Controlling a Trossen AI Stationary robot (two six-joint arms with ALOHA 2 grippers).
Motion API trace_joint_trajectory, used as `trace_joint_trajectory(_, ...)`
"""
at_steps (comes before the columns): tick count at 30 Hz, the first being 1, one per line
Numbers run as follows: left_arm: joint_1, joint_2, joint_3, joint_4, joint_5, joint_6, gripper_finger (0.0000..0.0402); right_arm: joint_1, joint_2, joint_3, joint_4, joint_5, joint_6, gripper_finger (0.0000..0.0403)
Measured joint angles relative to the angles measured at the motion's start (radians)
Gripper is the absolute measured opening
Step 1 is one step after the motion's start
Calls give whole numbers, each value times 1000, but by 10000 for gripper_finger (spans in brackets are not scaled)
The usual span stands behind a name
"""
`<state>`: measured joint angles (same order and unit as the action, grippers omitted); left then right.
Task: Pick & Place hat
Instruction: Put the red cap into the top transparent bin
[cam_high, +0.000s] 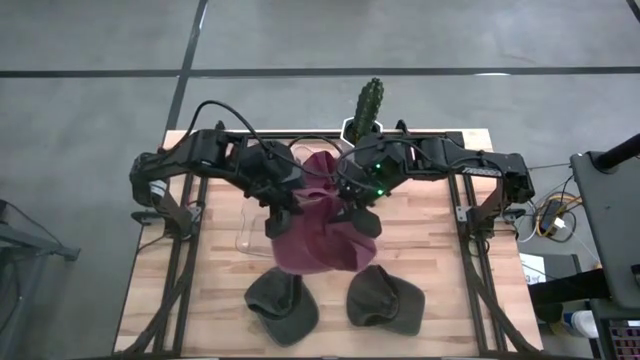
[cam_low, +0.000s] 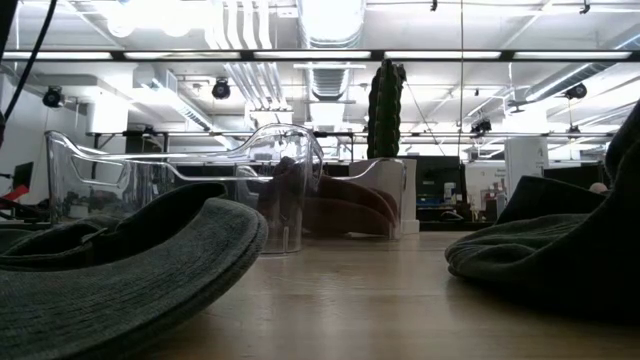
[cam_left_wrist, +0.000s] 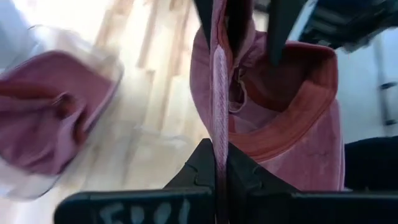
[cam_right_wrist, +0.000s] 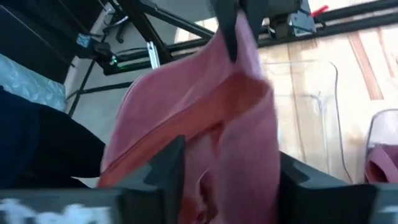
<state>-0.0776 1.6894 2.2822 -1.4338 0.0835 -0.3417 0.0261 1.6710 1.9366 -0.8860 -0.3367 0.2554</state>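
Observation:
A maroon hat (cam_high: 320, 240) hangs above the middle of the table between my two grippers. My left gripper (cam_high: 283, 215) comes in from the table's left and is shut on the hat's edge, which its wrist view shows between its fingers (cam_left_wrist: 216, 168). My right gripper (cam_high: 360, 215) comes in from the right and stands open (cam_right_wrist: 230, 180), with the hat's cloth (cam_right_wrist: 211, 106) in the gap between its fingers. A second maroon hat (cam_left_wrist: 50, 112) lies in a clear container (cam_low: 180, 180) behind the held one. My left gripper pinches a thin stitched edge of the hat (cam_left_wrist: 217, 124) between its two fingers, slanting down from the table's left. The edge runs straight out from the fingertips. The hat hangs below and beyond them, clear of the table. My right gripper's open fingers (cam_right_wrist: 168, 162) flank the cloth; whether they touch it I cannot tell.
Two dark green caps (cam_high: 282, 305) (cam_high: 385, 298) lie on the near part of the wooden table (cam_high: 440, 290), and they fill the foreground of the low view (cam_low: 130, 270) (cam_low: 560, 250). A cactus in a white pot (cam_high: 367, 105) stands at the far edge.

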Motion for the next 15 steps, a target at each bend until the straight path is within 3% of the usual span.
trace_joint_trajectory(6, 10, -30, 0, -60, -141, 42, 6, -9, 0, 0, -39, 4, 10, 196)
trace_joint_trajectory(15, 22, -100, 0, -139, -322, 61, 6, -41, -3, 6, -64, 29, 26, 205)
